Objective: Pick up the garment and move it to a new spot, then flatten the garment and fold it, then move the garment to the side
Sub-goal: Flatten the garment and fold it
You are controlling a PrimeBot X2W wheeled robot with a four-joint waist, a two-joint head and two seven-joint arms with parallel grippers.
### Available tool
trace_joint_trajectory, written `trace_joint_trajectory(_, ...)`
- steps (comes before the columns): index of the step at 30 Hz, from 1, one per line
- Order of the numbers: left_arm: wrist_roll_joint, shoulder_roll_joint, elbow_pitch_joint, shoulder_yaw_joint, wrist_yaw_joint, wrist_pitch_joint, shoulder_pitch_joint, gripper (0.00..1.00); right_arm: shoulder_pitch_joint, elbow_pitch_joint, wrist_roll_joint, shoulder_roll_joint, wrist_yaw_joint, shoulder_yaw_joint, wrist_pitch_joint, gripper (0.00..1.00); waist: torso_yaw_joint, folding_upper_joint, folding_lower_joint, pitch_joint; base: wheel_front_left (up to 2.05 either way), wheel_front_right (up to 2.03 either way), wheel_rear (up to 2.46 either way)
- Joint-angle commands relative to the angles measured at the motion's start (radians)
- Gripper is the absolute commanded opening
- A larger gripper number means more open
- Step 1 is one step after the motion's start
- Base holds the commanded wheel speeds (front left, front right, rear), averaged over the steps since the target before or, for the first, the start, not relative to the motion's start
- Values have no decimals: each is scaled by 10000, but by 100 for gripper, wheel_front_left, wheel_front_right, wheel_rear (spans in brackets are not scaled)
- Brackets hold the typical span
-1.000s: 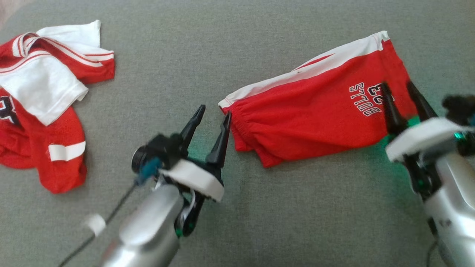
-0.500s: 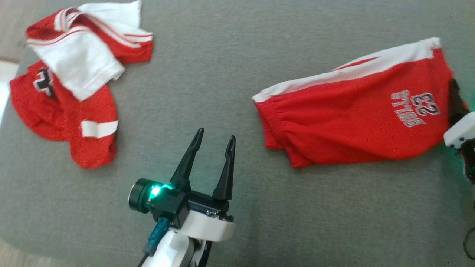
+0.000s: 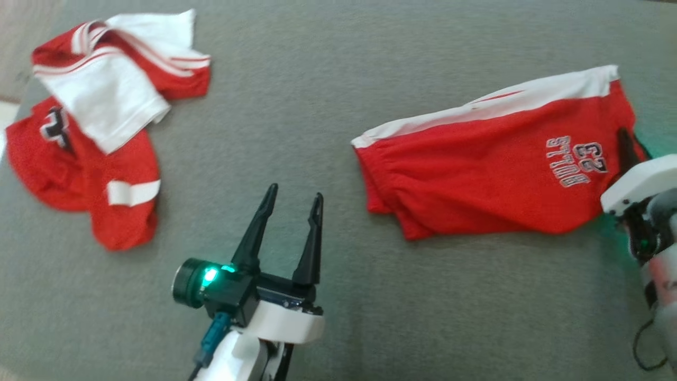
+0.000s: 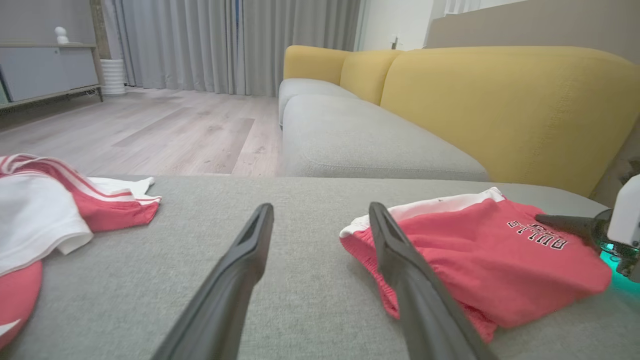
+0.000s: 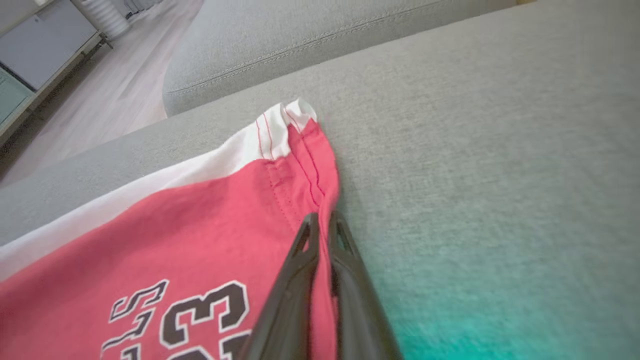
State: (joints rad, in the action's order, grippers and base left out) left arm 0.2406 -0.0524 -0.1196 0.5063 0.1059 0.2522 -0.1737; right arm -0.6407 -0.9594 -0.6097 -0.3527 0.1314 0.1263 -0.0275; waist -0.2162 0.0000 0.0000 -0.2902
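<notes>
Partly cut off at the head view's edge, the right tool (image 5: 324,222) is plain in its wrist view, clamped on the hem of the red shorts (image 3: 476,174), which lie on the grey cushion (image 3: 328,74). The left tool (image 3: 294,192) hovers beside them, fingers apart.

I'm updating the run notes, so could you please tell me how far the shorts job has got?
Partway, apparently: the red shorts lie fairly flat and doubled over on the grey cushion. In hand: the right gripper is shut on their leg hem, while the left gripper hangs open short of the waistband. Left: perhaps another fold, then the move aside.
</notes>
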Motion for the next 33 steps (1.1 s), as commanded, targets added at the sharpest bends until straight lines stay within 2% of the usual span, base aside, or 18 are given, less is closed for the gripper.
trace_joint_trajectory(1, -118, 20, 291, -444, 22, 95, 80, 100, 321, 210, -150, -56, -7, 185, -219, 0, 504, 0, 0, 330, 0, 0, 0)
trace_joint_trajectory(5, -215, 21, 178, -607, -17, 95, 281, 100, 555, 256, -319, -79, -7, 297, -451, 0, 1293, 0, 0, 768, 0, 0, 0)
trace_joint_trajectory(9, -277, 21, 72, -598, -127, 95, 426, 100, 814, 247, -375, -364, -7, 348, -639, 0, 1843, 0, 0, 1125, 0, 0, 0)
trace_joint_trajectory(17, -201, 21, -63, -470, -145, 95, 530, 100, 1054, 1011, -717, -570, -7, 456, -1088, 0, 2028, 0, 0, 1577, 0, 0, 0)
trace_joint_trajectory(23, -97, 22, -224, -355, -183, 95, 748, 100, 912, 2457, -482, -18, -7, 1079, -1204, 0, 1692, 0, 0, 1914, 0, 0, 0)
trace_joint_trajectory(28, 7, 22, -319, -228, -181, 95, 831, 100, 904, 3565, -148, 840, -7, 1887, -859, 0, 1280, 0, 0, 2087, 0, 0, 0)
trace_joint_trajectory(32, 80, 22, -362, -123, -178, 95, 814, 100, 969, 3836, 44, 1690, -7, 2619, -414, 0, 933, 0, 0, 2083, 0, 0, 0)
trace_joint_trajectory(33, 80, 22, -362, -123, -178, 95, 814, 100, 969, 3836, 44, 1690, -7, 2619, -414, 0, 933, 0, 0, 2083, 0, 0, 0)
